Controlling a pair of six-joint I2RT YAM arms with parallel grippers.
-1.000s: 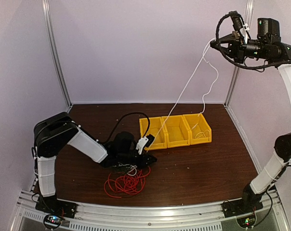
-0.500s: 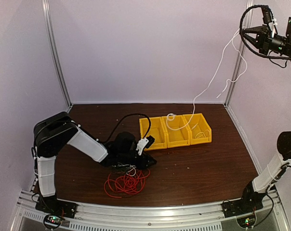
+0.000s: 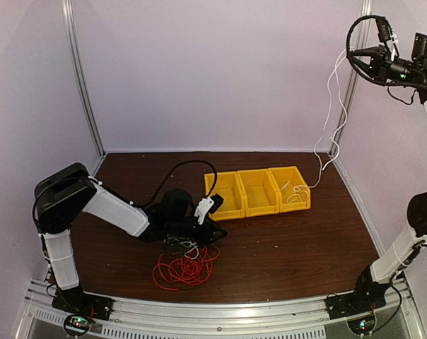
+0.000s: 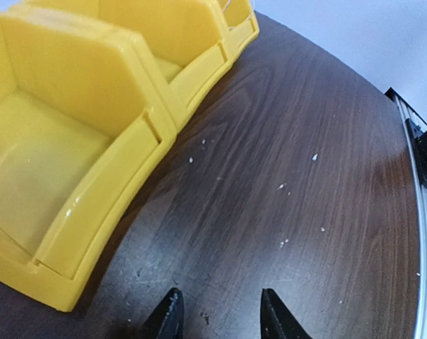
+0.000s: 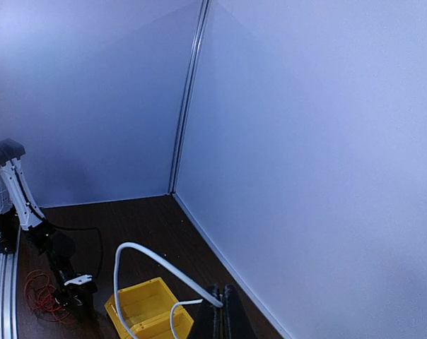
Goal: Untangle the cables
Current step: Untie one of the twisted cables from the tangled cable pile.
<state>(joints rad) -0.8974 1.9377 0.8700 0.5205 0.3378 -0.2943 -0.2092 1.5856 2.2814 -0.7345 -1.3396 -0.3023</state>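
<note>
Since a second ago the right arm has swung up and to the right. The white cable no longer stretches tight across the table toward the left arm. It now hangs slack close to the back right corner post. The left gripper has also opened wider over that second.

Seen from above, the right gripper is high in the upper right corner, with its fingers closed on the white cable. The cable drops from it in two loose strands beside the post. It then bends along the table, and its tail ends in the rightmost of three yellow bins. The bins stand in a row at the middle back of the table. In the right wrist view the closed fingers pinch the cable, which arches up and over, then falls toward the bins.

The left arm lies low over the table, its gripper just in front of the left bin. In its wrist view the two fingers stand apart, with only bare wood between them.

The red cable lies in a loose pile of loops near the front edge, just in front of the left gripper. A few thin white strands lie between the pile and the gripper.
</note>
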